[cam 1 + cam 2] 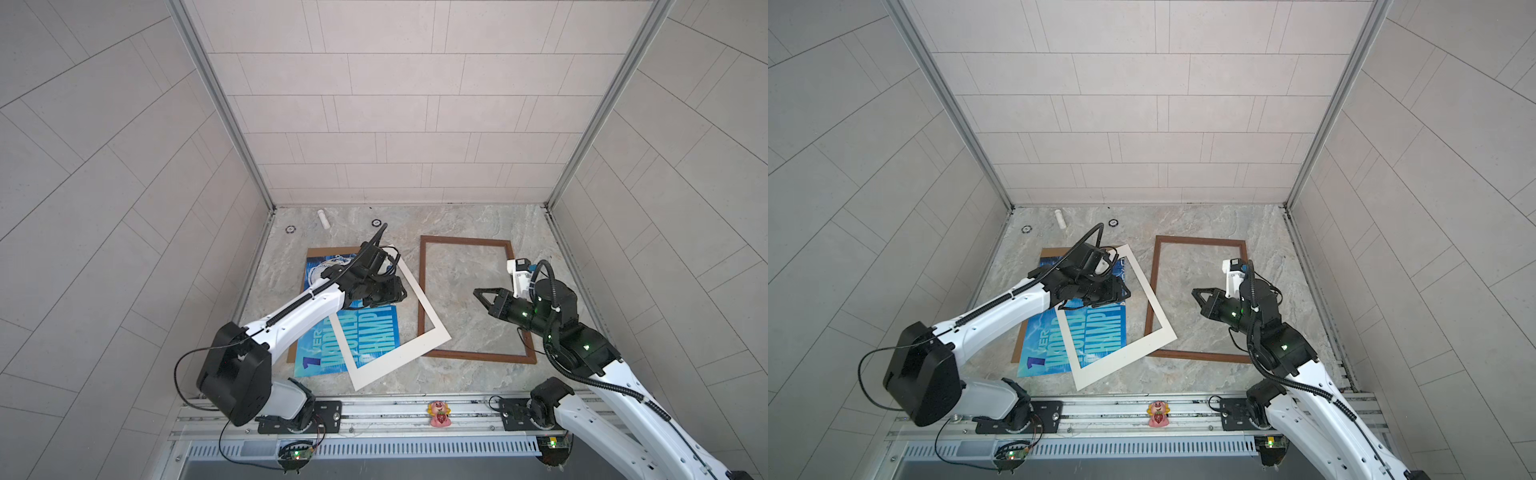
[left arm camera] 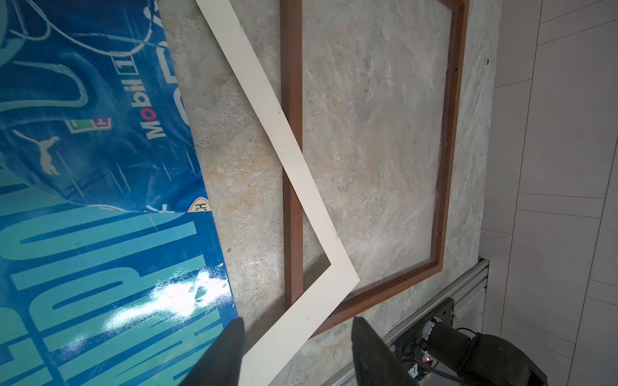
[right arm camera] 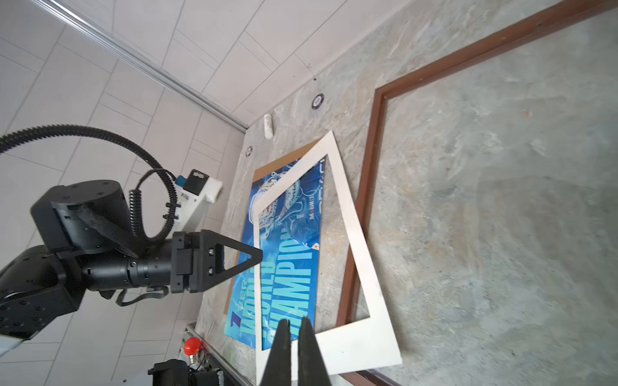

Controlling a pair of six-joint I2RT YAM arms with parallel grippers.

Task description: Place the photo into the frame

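Left arm (image 1: 299,309) stretches over the photo (image 1: 365,332), left gripper (image 2: 298,321) spread, empty; right gripper (image 1: 478,292) is pinched together above the frame (image 1: 478,356), centre-right.

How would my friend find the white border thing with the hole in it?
On the marble table lies a dark-brown frame, with a blue photo to its left in both top views. The mat lies tilted between them, overlapping both. It alone is cream-white, a flat border with nothing in its middle, so photo and table show through.
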